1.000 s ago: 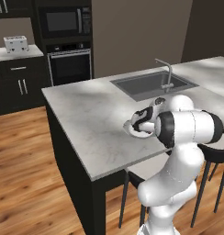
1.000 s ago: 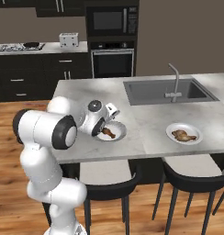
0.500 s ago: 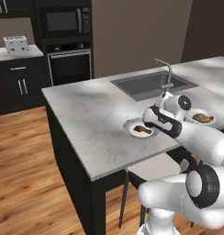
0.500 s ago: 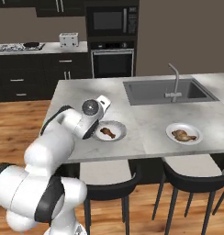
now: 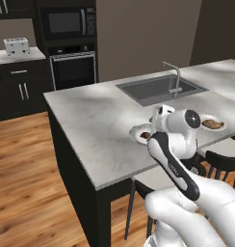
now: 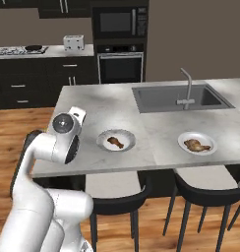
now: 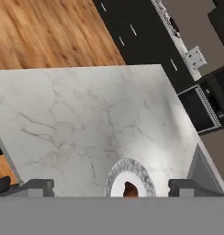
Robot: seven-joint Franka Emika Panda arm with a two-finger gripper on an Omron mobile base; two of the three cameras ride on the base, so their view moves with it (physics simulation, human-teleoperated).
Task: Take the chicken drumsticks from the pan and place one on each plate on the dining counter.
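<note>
Both drumsticks are down, by my reckoning: one drumstick (image 6: 115, 142) lies on the near plate (image 6: 116, 140), the other drumstick (image 6: 196, 145) on the far plate (image 6: 197, 142), both plates resting on the worktop (image 6: 107, 106) in front of the sink (image 6: 180, 98). So the placing step looks finished and this is the pull-away. My end effector (image 7: 111, 188) is released, its tips spread wide with nothing between them, and it looks down on the worktop with the rim of the near plate (image 7: 129, 178) and a bit of drumstick (image 7: 130, 188) right at the bottom between the tips. My arm is folded tight: the hand (image 6: 69, 125) sits high over the worktop's front edge, just beside the near plate and clear of it, elbow tucked low by the stools. What the next move calls for, I judge, is simply backing off cleanly without clipping that plate. The pan (image 6: 34, 48) sits on the stove, well apart from all this.
</note>
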